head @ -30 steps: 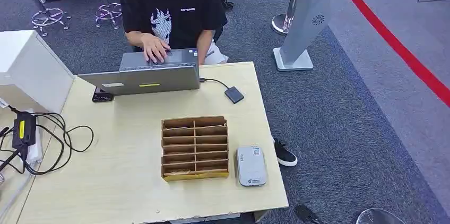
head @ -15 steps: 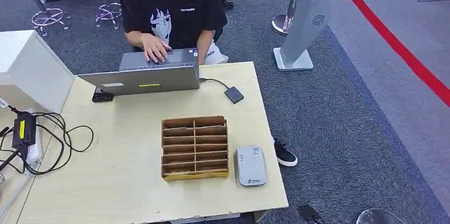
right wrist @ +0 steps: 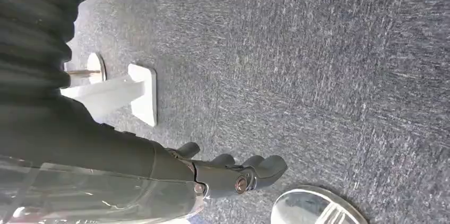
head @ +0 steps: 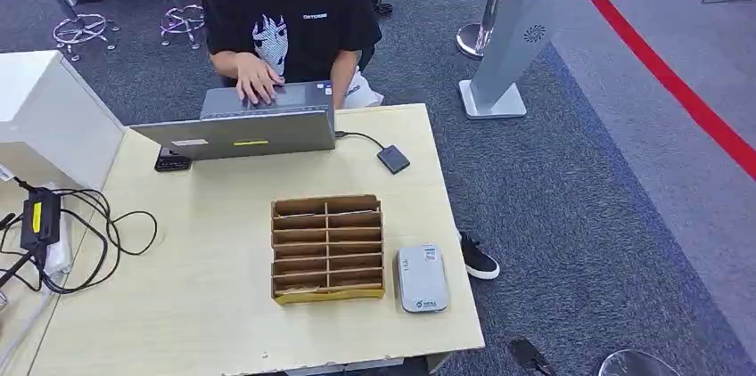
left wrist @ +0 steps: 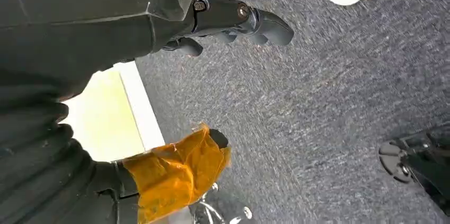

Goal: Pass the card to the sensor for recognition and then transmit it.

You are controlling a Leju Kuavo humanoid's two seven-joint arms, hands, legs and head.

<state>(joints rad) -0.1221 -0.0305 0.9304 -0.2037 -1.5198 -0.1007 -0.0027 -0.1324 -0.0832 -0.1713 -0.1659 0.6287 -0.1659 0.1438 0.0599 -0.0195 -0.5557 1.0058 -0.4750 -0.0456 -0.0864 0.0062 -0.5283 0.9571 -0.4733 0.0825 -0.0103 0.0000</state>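
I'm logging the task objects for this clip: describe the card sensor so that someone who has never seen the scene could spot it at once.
Start at the pale wooden table and find the brown cardboard organizer with slotted rows near its front right. The sensor lies flat on the table just right of that organizer, close to the table's right edge. It is the one small silver-grey box with rounded corners, unlike the little black adapter farther back.
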